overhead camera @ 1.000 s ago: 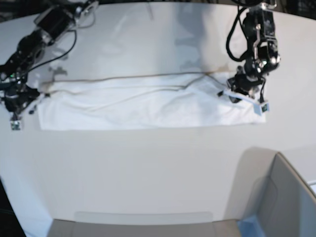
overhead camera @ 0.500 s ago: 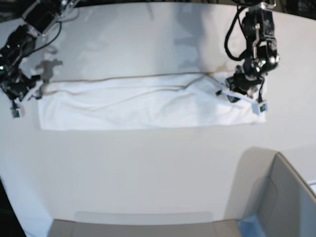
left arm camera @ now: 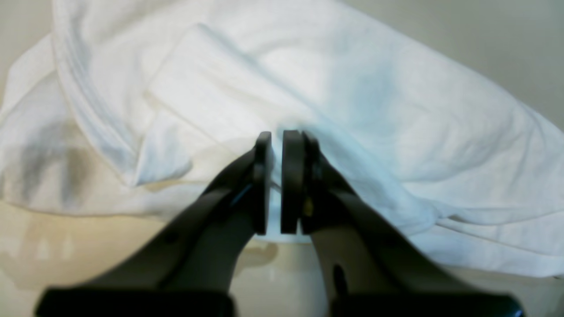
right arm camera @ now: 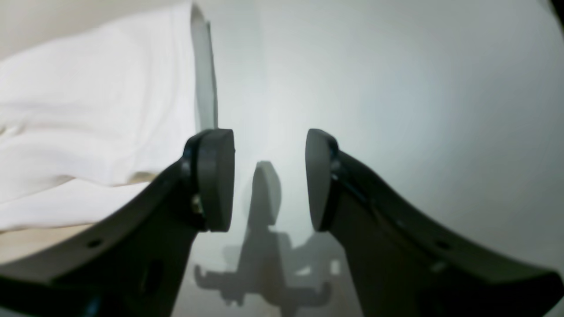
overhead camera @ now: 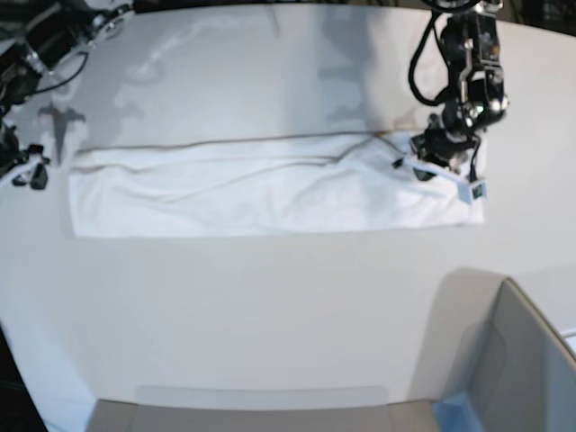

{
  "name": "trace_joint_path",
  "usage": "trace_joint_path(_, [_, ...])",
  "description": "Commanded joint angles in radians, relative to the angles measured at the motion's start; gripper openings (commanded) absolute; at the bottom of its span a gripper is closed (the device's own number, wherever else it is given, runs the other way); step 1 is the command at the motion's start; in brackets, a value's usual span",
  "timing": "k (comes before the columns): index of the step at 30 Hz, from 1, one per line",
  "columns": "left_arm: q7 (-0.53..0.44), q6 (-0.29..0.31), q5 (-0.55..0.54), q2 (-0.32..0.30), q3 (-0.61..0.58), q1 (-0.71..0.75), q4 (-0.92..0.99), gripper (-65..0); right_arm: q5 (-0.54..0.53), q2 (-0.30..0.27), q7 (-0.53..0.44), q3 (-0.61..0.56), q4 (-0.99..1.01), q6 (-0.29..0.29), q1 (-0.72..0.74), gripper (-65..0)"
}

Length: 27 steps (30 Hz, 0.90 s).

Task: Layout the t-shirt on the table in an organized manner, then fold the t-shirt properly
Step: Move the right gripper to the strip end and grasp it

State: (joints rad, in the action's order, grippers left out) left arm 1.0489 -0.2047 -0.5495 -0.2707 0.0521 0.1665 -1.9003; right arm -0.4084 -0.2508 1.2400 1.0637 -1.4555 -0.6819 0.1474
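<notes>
Lying folded t-shirt [overhead camera: 261,191], table [overhead camera: 270,306], left jaws shut above it, empty

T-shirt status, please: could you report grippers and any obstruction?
Left gripper shut and empty, above the t-shirt at one end. Right gripper open, off the cloth, over bare table. T-shirt folded into a long band. Nothing in the way.

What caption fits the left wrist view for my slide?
Left gripper nearly closed, empty, above the white t-shirt on the table.
</notes>
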Motion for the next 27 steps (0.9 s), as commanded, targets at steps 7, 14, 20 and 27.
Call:
trace_joint_path(7, [-0.014, 0.004, -0.004, -0.008, -0.024, -0.008, -0.018, -61.0, -0.013, -0.046, -0.013, -0.113, 0.054, -0.016, 0.014, -38.1])
trace_joint_path(14, [-0.014, 0.004, -0.004, -0.008, -0.085, -0.008, -0.018, -61.0, -0.014, -0.043, -0.013, -0.122, 0.058, -0.016, 0.021, -38.1])
trace_joint_path(20, [-0.014, 0.0, -0.004, -0.008, -0.117, -0.011, -0.018, -61.0, -0.013, -0.031, -0.018, -0.139, 0.132, -0.016, 0.045, -38.1])
trace_joint_path(27, [-0.014, 0.0, -0.004, -0.009, -0.12, -0.012, -0.018, -61.0, -0.013, -0.025, -0.073, -0.234, 0.201, -0.016, 0.057, -38.1])
